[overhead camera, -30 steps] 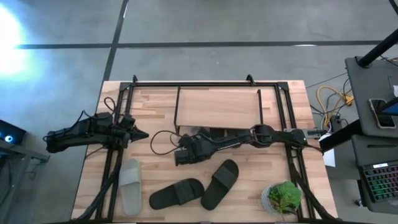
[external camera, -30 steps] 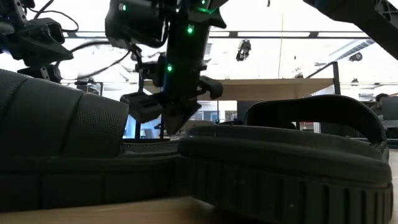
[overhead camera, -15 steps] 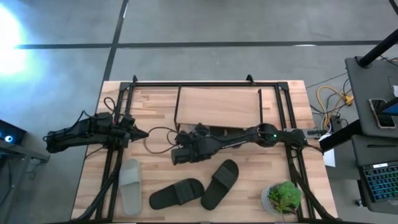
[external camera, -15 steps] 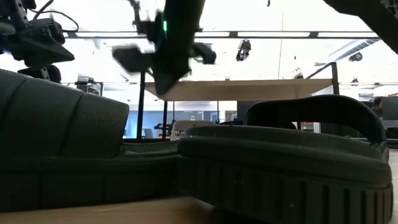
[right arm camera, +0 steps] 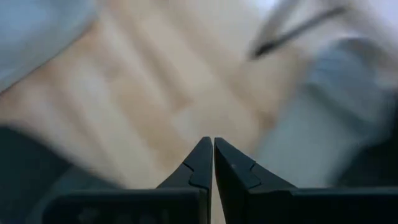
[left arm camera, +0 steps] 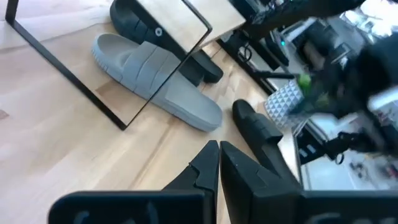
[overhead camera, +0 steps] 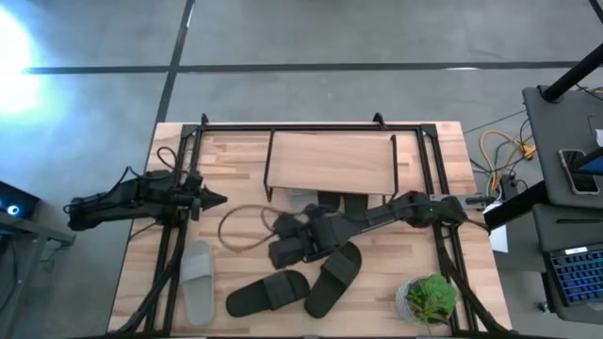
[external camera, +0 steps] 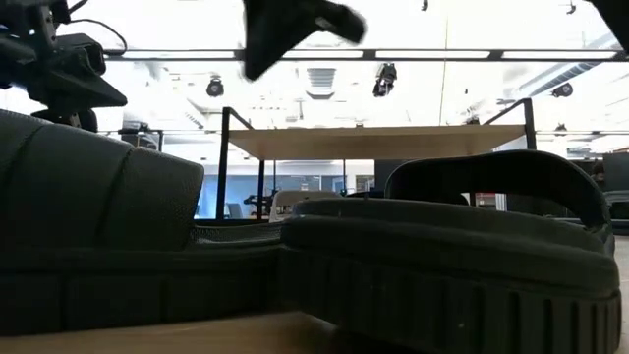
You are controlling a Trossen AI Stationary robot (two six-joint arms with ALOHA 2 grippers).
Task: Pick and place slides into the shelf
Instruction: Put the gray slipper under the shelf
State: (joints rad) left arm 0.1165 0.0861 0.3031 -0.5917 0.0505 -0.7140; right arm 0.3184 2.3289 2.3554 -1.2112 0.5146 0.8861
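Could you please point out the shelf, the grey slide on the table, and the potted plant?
Shelf [overhead camera: 330, 160], high view, middle of its wood top.
Grey slide [overhead camera: 197, 280], high view, its strap.
Potted plant [overhead camera: 429, 297], high view, its leaves.

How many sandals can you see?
5. In front of the light wood shelf: a light grey rubber slide, a middle black rubber slide and a right black slide. Under the shelf: a second grey slide and a third black slide. More may be hidden there.

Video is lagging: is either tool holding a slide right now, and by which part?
No. The left tool and right tool are both shut on nothing.
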